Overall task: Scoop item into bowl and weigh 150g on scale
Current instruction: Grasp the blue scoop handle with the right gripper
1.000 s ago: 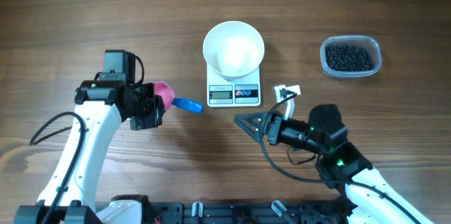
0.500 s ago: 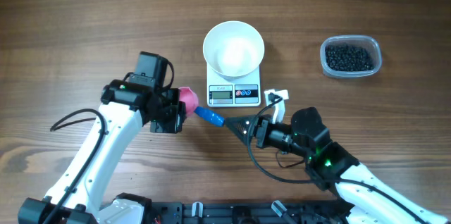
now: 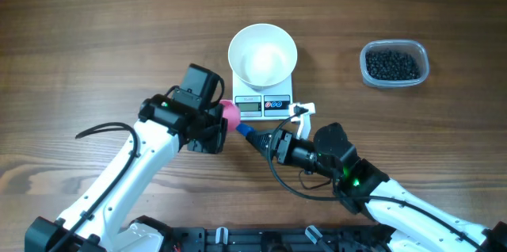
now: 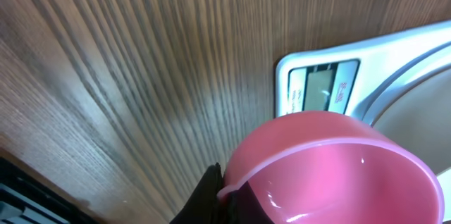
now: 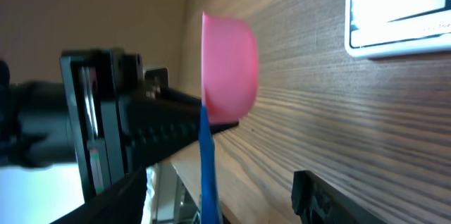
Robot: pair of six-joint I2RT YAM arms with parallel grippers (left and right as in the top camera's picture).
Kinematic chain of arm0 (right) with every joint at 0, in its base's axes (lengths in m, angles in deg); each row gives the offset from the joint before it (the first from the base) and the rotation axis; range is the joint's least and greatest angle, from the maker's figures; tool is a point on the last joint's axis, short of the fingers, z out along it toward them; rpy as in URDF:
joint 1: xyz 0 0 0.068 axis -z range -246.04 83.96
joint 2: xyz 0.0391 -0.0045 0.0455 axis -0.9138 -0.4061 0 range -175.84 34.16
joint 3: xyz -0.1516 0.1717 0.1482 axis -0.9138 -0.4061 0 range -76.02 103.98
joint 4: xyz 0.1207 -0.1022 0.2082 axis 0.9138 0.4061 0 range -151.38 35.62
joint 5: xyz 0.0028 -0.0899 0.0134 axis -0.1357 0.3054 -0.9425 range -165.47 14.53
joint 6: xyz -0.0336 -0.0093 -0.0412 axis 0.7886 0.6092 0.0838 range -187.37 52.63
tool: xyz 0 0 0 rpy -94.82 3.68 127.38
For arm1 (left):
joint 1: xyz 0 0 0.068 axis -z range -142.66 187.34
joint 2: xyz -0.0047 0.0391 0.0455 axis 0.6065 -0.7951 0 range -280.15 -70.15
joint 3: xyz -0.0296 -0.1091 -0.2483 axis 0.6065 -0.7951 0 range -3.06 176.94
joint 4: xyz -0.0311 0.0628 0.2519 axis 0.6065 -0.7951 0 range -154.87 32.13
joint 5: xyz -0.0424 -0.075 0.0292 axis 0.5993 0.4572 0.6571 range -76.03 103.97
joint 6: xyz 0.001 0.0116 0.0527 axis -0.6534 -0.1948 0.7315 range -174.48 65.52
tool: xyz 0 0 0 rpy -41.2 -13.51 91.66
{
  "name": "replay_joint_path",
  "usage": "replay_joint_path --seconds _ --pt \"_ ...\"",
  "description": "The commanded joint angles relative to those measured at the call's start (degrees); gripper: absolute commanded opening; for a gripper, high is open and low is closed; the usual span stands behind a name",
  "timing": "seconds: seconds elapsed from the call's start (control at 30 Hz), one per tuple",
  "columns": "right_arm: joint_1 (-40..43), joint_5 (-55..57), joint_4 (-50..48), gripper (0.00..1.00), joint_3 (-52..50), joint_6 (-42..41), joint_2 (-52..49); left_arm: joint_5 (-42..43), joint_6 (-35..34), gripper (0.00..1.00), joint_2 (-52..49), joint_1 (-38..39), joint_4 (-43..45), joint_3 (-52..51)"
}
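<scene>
The left end effector point(image 3: 220, 120) clenches a small pink plastic scoop point(image 3: 230, 112), its blue handle point(image 3: 245, 132) between the right end effector's point(image 3: 261, 140) parted jaws; just beyond, round white bowl point(image 3: 262, 55) on flat white scale point(image 3: 264, 106), black-blue beads point(image 3: 390, 64) in clear tub point(image 3: 423, 55) far right.

One white bowl point(image 3: 262, 54), one digital scale point(image 3: 264, 107), one clear tub point(image 3: 425, 60) of many dark beads point(image 3: 390, 65), one pink scoop point(image 3: 230, 112), two grippers: left gripper point(image 3: 222, 124), right gripper point(image 3: 266, 142).

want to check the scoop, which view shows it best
Right wrist: the scoop shows in side profile, pink cup and blue handle together. Left wrist shows only the cup's rim and inside, close up. Overhead shows it small and partly hidden.
</scene>
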Motion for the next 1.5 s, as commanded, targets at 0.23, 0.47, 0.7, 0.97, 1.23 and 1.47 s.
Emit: replay_joint_path --seconds 0.23,0.47,0.7,0.97,1.23,1.47 --pt "-0.3 2.7 -0.4 0.53 1.1 -7.8 -0.4 -4.7 -8.9 0.04 0.2 6.7 0.2 -0.2" --pt "-0.3 2.7 -1.0 0.45 1.1 -11.2 -0.4 -5.1 -8.9 0.04 0.2 7.1 0.3 -0.2" --pt "-0.4 1.3 -1.7 0.37 1.1 -12.3 -0.4 -5.3 -8.9 0.04 0.2 7.1 0.3 -0.2" --pt "-0.5 1.2 -1.7 0.32 1.1 -12.3 -0.4 -5.2 -10.3 0.04 0.2 7.1 0.2 -0.2" --pt "-0.5 0.5 -1.7 0.29 1.1 -12.3 -0.4 -5.2 -11.7 0.04 0.2 7.1 0.3 -0.2" --pt "-0.5 0.1 -1.7 0.22 1.1 -12.3 -0.4 -5.2 -11.7 0.04 0.2 7.1 0.3 -0.2"
